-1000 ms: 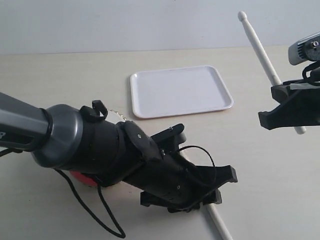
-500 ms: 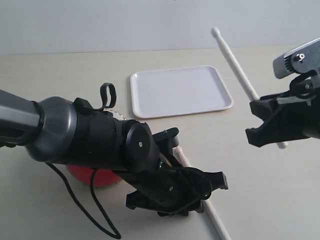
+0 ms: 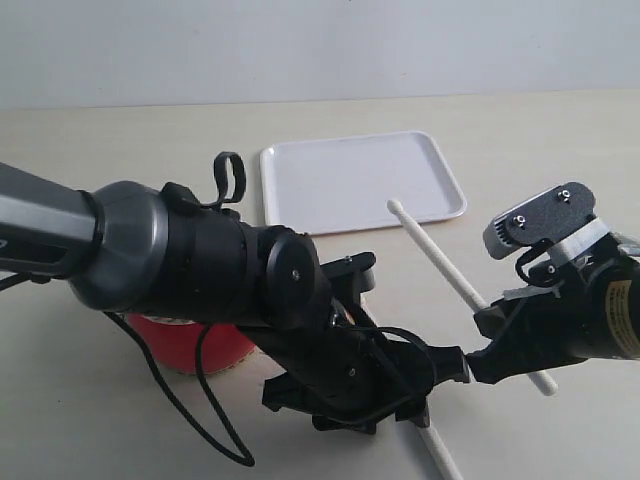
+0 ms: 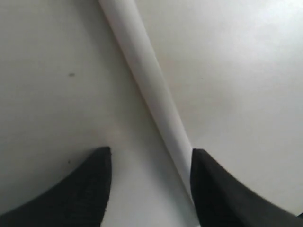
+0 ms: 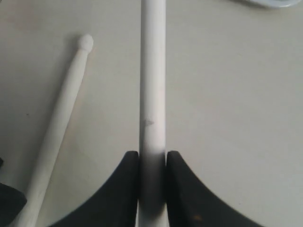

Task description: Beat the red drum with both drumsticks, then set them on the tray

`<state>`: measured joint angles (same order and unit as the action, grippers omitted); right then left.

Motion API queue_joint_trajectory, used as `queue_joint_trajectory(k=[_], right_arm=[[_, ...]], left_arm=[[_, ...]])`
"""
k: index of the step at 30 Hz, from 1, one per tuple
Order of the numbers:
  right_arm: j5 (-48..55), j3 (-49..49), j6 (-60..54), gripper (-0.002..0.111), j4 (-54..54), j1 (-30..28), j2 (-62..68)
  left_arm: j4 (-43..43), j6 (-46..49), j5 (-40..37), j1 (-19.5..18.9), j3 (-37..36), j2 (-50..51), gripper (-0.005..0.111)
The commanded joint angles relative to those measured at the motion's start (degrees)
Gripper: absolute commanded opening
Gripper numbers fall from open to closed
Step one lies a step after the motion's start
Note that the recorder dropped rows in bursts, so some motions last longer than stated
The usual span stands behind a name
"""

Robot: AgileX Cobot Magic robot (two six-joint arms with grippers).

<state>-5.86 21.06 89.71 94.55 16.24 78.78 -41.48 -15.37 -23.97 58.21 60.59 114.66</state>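
The red drum stands at the front left, mostly hidden behind my left arm. The white tray lies further back, with nothing on it. One pale drumstick lies flat on the table. My left gripper is low over it and open. In the left wrist view that drumstick rests against one finger, and the left gripper has a wide gap. My right gripper is shut on the other drumstick, whose bead tip points at the tray's near edge. The right wrist view shows the right gripper pinching this drumstick, beside the lying drumstick.
My bulky left arm with its looping black cable covers the front left of the beige table. A pale wall runs along the back edge.
My right gripper has dropped and moved left, tipping its drumstick from nearly upright to low, tip near the tray. My left arm has shifted, so more of the red drum shows.
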Motion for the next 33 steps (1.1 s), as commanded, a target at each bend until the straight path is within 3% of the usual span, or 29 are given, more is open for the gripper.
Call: queue_joint_trajectory(k=[1, 10, 24, 33], right_arm=[[-1.0, -0.1, 0.4, 0.000, 0.3, 0.1, 0.9], [-1.5, -0.1, 0.3, 0.000, 0.4, 0.1, 0.9], [-1.4, -0.1, 0.3, 0.000, 0.4, 0.1, 0.9], [-0.8, -0.1, 0.3, 0.000, 0.4, 0.1, 0.9]], left_arm=[[1.1, 0.0, -2.5, 0.1, -0.1, 1.3, 0.053], [3.5, -8.0, -7.2, 0.0, 6.3, 3.9, 0.053], [3.3, -5.8, -15.9, 0.0, 12.7, 3.9, 0.053], [2.8, -4.7, -12.8, 0.0, 14.7, 1.6, 0.053]])
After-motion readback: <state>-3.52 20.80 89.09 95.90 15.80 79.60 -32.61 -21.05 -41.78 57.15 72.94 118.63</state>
